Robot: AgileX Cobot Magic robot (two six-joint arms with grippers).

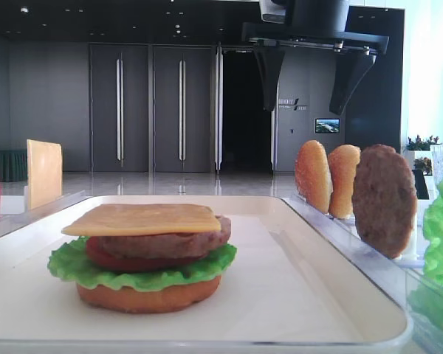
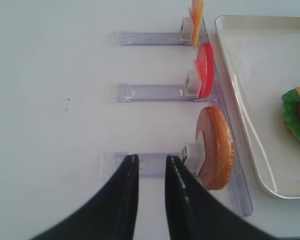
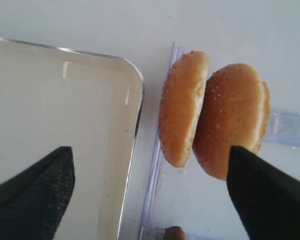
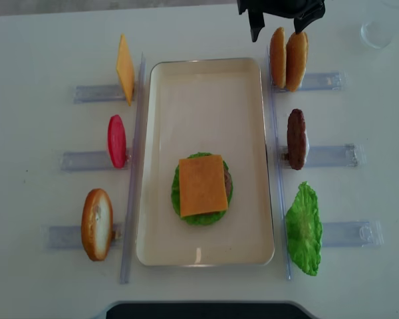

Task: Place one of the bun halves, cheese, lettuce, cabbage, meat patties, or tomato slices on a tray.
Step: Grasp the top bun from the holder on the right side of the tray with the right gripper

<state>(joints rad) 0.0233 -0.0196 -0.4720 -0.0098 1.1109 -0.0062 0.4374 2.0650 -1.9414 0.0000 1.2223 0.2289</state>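
Two domed bun halves [image 4: 277,56] [image 4: 296,60] stand on edge in a clear rack right of the cream tray [image 4: 206,86]. My right gripper [image 4: 277,26] hangs open just behind and above them; in the right wrist view the right gripper [image 3: 149,149] has one finger over the tray [image 3: 65,100] and the other in front of the outer bun half [image 3: 235,117]. Nothing is held. On the tray sits a stack topped by a cheese slice [image 4: 202,186] over patty, tomato and lettuce. My left gripper [image 2: 151,158] hovers left of the tray, fingers nearly together, empty.
Right racks hold a meat patty [image 4: 296,138] and lettuce [image 4: 304,229]. Left racks hold cheese [image 4: 124,68], a tomato slice [image 4: 116,141] and a flat bottom bun [image 4: 97,224]. A glass [image 4: 386,30] stands at the far right.
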